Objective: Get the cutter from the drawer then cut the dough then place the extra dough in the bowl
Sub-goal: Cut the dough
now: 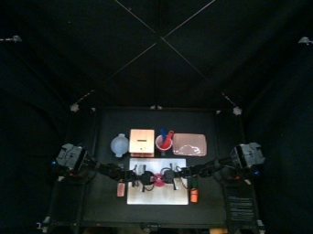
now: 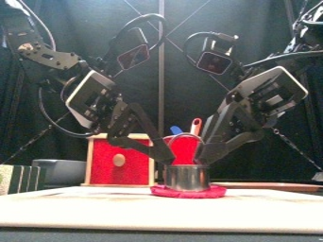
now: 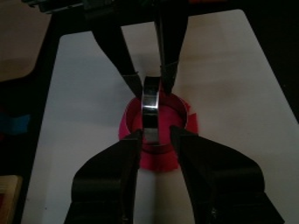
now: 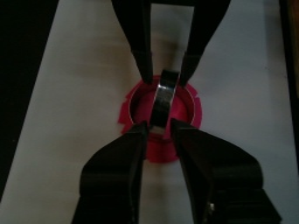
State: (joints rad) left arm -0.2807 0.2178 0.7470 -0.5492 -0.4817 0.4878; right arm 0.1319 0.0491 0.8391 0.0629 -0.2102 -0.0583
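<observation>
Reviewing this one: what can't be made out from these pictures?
1. Whether the round metal cutter has gone through the flat red dough disc: in the front view its wall hides the cut. In the wrist views the left gripper and right gripper cover it.
2. What the blue-grey bowl holds: side-on in front view, too small in top view.
3. What the pale wooden box has in its drawer: it is shut.

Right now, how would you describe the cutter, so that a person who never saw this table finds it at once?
Look at the white cutting board at the front of the table. In its middle lies a flat pink dough disc, and the metal cutter stands on it, between the left pincer and the right pincer. It is the only shiny grey ring there.
</observation>
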